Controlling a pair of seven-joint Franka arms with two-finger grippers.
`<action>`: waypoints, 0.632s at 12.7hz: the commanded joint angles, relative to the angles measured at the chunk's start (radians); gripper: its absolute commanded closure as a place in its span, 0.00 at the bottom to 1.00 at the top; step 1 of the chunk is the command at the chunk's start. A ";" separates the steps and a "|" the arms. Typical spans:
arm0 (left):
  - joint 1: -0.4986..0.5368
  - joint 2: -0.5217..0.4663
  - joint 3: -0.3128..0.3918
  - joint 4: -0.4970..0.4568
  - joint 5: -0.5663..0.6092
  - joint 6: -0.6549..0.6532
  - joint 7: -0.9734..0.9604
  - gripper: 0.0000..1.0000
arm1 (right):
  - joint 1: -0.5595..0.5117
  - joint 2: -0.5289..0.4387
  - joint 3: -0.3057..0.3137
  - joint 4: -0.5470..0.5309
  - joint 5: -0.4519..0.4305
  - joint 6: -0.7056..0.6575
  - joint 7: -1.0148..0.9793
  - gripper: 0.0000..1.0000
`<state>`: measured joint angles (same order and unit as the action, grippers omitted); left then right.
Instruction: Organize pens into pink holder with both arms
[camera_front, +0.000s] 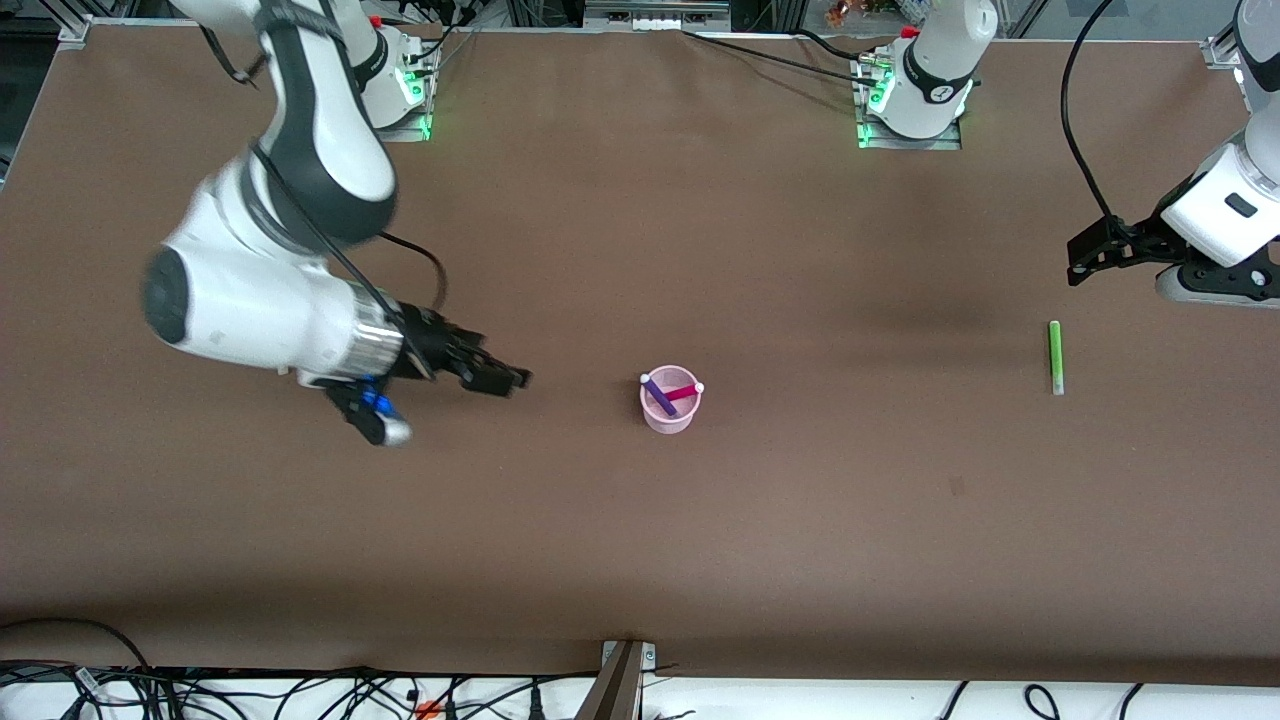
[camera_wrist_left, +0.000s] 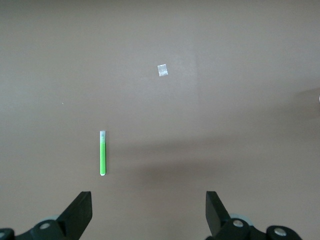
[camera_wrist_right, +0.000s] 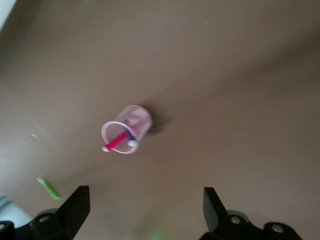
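Note:
The pink holder (camera_front: 670, 402) stands upright mid-table. The dark purple pen (camera_front: 660, 396) and the magenta-pink pen (camera_front: 683, 392) lean crossed inside it. The green pen (camera_front: 1054, 357) lies flat on the table toward the left arm's end. The yellow pen is not in view. My right gripper (camera_front: 508, 379) is open and empty, over bare table beside the holder toward the right arm's end. Its wrist view shows the holder (camera_wrist_right: 127, 129) ahead of the open fingers (camera_wrist_right: 75, 205). My left gripper (camera_front: 1080, 262) is open and empty, over the table close to the green pen (camera_wrist_left: 102, 152).
A small white scrap (camera_wrist_left: 162, 70) lies on the brown table (camera_front: 800, 520) near the green pen. Cables run along the table edge nearest the camera, and the arm bases stand along the farthest edge.

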<state>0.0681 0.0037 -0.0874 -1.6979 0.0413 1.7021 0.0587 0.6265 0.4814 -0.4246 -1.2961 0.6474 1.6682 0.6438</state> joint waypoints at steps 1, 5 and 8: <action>0.013 -0.022 -0.011 -0.013 -0.017 -0.002 -0.008 0.00 | -0.030 -0.206 0.016 -0.133 -0.244 -0.099 -0.181 0.00; 0.013 -0.021 -0.011 -0.011 -0.017 -0.010 -0.005 0.00 | -0.247 -0.406 0.174 -0.278 -0.539 -0.117 -0.550 0.00; 0.013 -0.022 -0.011 -0.009 -0.017 -0.013 -0.006 0.00 | -0.326 -0.420 0.234 -0.272 -0.583 -0.137 -0.569 0.00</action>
<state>0.0692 0.0017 -0.0882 -1.6992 0.0410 1.7017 0.0584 0.3363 0.0846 -0.2365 -1.5366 0.0930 1.5280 0.0976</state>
